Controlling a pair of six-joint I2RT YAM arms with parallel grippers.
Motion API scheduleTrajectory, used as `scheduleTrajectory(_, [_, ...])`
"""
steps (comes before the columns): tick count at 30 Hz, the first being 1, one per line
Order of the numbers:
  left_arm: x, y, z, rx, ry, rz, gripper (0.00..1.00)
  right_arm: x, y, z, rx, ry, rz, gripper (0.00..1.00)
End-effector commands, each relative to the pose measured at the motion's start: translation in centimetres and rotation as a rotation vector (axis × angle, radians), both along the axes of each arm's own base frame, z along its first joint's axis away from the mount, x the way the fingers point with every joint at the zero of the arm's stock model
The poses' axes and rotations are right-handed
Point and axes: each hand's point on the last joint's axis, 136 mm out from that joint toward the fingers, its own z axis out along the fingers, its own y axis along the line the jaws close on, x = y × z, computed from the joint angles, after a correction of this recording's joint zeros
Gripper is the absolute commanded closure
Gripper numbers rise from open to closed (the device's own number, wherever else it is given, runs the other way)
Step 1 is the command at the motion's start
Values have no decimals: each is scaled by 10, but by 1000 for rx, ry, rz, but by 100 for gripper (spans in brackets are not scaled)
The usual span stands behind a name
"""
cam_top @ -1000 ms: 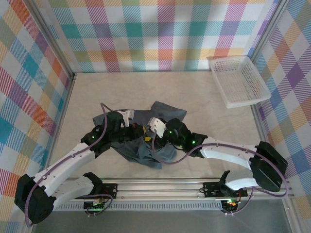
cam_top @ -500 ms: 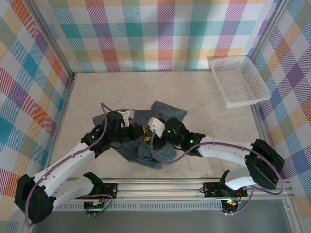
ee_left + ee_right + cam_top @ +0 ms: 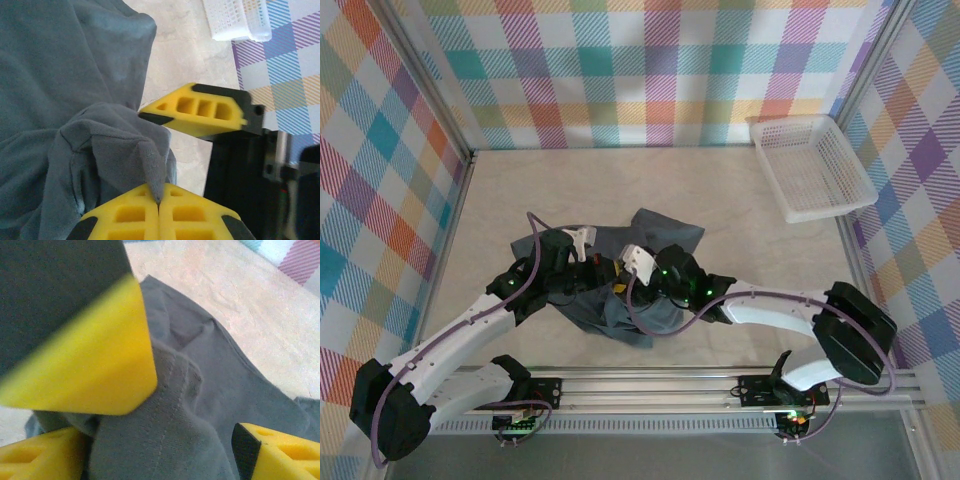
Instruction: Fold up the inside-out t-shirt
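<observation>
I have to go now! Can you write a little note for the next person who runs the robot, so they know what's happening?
Left tool: shut, pinching a fold of the dark slate-grey cotton t-shirt.
Right tool: open, jaws either side of a ridge of the same cloth, close beside the left tool, not gripping.
T-shirt: a crumpled heap on the beige table, near the arms.
White plastic mesh basket: far right corner, well apart from the shirt.
Done: one grip on the cloth; no neat fold yet.
Left: probably close the right tool, spread the shirt flat, then fold it.
</observation>
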Motion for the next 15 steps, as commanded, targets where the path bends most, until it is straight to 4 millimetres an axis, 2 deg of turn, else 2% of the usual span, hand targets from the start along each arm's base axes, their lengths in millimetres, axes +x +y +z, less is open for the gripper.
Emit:
scheduleTrajectory(1, [-2,1,9,7,-35,-7,100,20,7,31,73,-55,-78,32])
scheduleTrajectory(4, [-2,2,6,11,-32,-4,100,23,0,37,81,-56,-119,43])
scheduleTrajectory(8, [-2,1,6,8,-33,-8,100,20,-16,35,66,-29,-143,48])
scheduleTrajectory(12, [-2,1,5,7,-33,-10,100,29,-40,20,18,31,-226,50])
scheduleTrajectory(15, [-2,0,7,5,-35,-10,100,42,-61,4,-12,111,-335,59])
